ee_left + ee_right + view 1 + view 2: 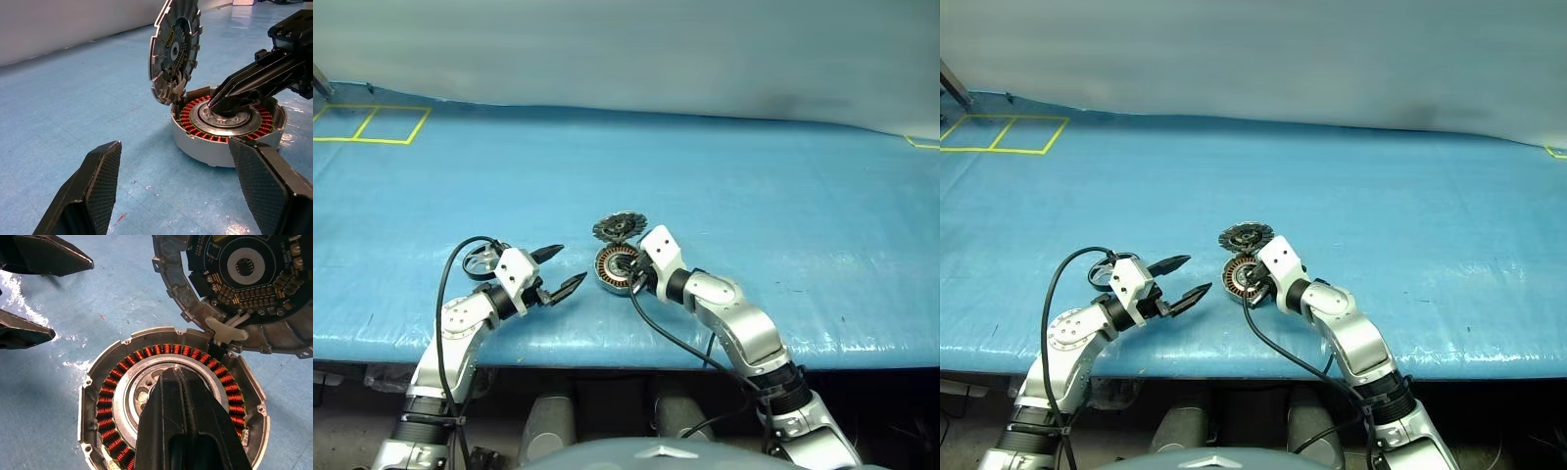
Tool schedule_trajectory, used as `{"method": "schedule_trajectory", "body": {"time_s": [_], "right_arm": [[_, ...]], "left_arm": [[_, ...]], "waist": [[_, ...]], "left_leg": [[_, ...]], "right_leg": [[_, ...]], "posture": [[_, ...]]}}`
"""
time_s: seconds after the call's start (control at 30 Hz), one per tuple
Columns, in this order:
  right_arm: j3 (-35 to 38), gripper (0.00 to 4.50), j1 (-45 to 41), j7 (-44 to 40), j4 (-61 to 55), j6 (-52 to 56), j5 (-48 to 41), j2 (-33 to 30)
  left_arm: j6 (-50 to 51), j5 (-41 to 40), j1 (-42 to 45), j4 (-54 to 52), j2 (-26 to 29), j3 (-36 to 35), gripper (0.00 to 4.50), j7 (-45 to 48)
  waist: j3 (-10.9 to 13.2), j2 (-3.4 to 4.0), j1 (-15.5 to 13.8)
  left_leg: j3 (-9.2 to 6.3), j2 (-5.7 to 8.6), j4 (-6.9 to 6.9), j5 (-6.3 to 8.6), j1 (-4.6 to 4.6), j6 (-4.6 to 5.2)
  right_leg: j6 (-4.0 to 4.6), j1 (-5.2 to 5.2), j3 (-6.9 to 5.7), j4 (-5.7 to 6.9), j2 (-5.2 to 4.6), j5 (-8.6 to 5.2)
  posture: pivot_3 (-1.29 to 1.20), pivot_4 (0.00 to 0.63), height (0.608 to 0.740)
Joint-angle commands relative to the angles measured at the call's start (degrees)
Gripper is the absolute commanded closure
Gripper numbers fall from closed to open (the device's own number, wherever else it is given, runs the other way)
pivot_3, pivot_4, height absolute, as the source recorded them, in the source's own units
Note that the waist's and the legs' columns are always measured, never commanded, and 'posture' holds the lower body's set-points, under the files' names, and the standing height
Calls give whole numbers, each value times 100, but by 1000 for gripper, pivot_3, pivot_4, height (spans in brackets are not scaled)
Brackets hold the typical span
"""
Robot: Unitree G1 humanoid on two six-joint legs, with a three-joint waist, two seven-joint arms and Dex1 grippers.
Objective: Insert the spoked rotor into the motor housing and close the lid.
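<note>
1. One motor housing [617, 268] sits on the blue surface [754, 196] near its front edge, a shallow silver cup with one ring of copper-red windings [110, 396] around a silver centre.
2. One lid [620, 227] stands open at the housing's 12 o'clock side, joined to the rim by a hinge and tilted up nearly upright; its dark inner face with a toothed edge and a round centre hole shows in the left wrist view.
3. Two claws are in view. The right claw [182, 382] has its two black fingers pressed together with nothing visibly held between them; the tip rests down in the centre of the housing, on the silver inner ring inside the windings.
4. The left claw [560, 269] is spread wide and holds nothing. It hovers at the housing's 9 o'clock side, near it but apart, with its two fingers [93, 196] pointing toward the housing.
5. One spoked rotor [481, 260] lies on the surface at about 9 o'clock from the housing, well apart from it, just behind the left wrist and partly hidden by the arm and one black cable [450, 274].
6. Yellow tape lines [372, 124] mark two boxes at the surface's far left corner, about 10 o'clock from the housing.
</note>
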State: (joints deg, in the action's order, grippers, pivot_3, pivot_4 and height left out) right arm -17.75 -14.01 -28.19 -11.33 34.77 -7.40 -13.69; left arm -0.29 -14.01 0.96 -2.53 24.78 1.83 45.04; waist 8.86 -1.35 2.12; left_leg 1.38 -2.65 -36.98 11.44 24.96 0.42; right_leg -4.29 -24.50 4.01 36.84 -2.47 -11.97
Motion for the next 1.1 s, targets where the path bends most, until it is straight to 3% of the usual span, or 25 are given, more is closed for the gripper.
{"method": "schedule_trajectory", "body": {"time_s": [0.03,1.1], "right_arm": [[-150,4475,29,-3,97,-17,209,-152],[-616,4475,204,-106,765,-181,717,-302]], "left_arm": [[-69,-20,2,-79,-19,-11,698,-23],[-84,-28,-2,-116,0,-67,698,-85]], "waist": [[0,0,0],[-57,-9,4]], "left_leg": [[0,0,0,0,0,0],[-1,-2,1,6,-31,-10]], "right_leg": [[0,0,0,0,0,0],[1,1,-7,-7,-12,-2]], "posture": [[0,150,740],[0,150,740]]}}
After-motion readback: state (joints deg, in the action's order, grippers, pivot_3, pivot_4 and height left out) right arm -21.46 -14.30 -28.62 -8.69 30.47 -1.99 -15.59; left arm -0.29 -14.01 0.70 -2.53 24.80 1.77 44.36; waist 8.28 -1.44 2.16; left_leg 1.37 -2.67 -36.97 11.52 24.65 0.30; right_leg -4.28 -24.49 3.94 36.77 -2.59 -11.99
